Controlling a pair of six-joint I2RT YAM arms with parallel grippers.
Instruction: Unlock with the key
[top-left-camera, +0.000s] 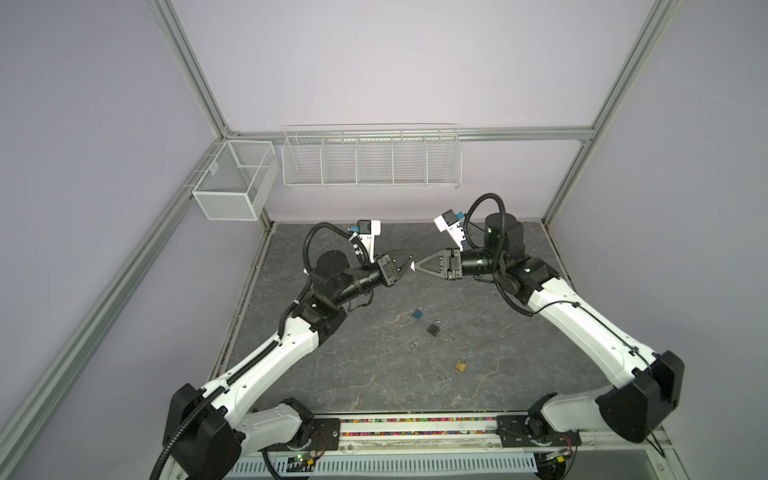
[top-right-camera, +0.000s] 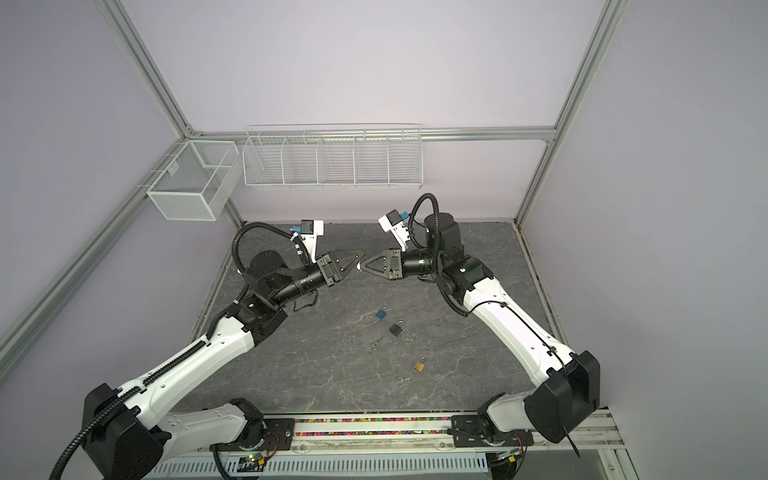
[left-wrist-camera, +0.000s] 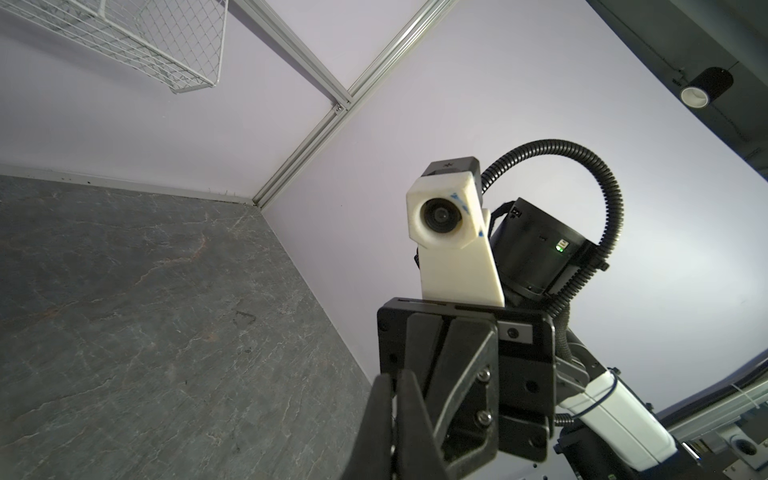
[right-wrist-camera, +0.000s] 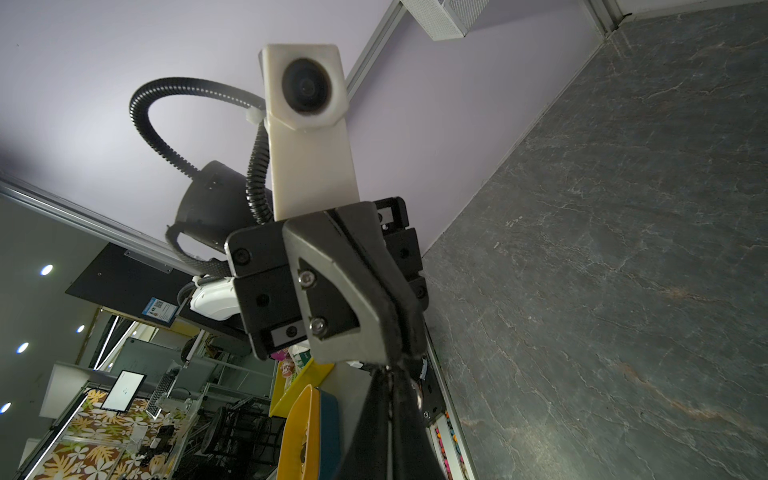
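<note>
Table (top-left-camera: 332, 374), grey stone-pattern, holding three small padlocks and loose keys near its middle. Blue lock (top-left-camera: 419, 312) is rearmost. Black lock (top-left-camera: 434, 328) lies just beside it toward the front, not touching. Brass lock (top-left-camera: 460, 365) lies well apart, nearer the front and right. Key (top-left-camera: 414, 345) lies flat on the table, on the left between the black and brass locks and touching neither. A second metal bit (top-left-camera: 444, 379) in front of the brass lock is too small to identify. Left gripper (top-left-camera: 408, 267) and right gripper (top-left-camera: 417, 268) are raised over the rear middle of the table, behind the locks, and meet tip to tip. Each has its fingers pressed together. A white bit (top-left-camera: 412, 266) shows where the tips meet; which gripper carries it cannot be told. Both wrist views show the opposite gripper and bare table. Wire rack (top-left-camera: 372, 158) hangs on the back wall. Mesh basket (top-left-camera: 232, 183) hangs at the rear left corner.
</note>
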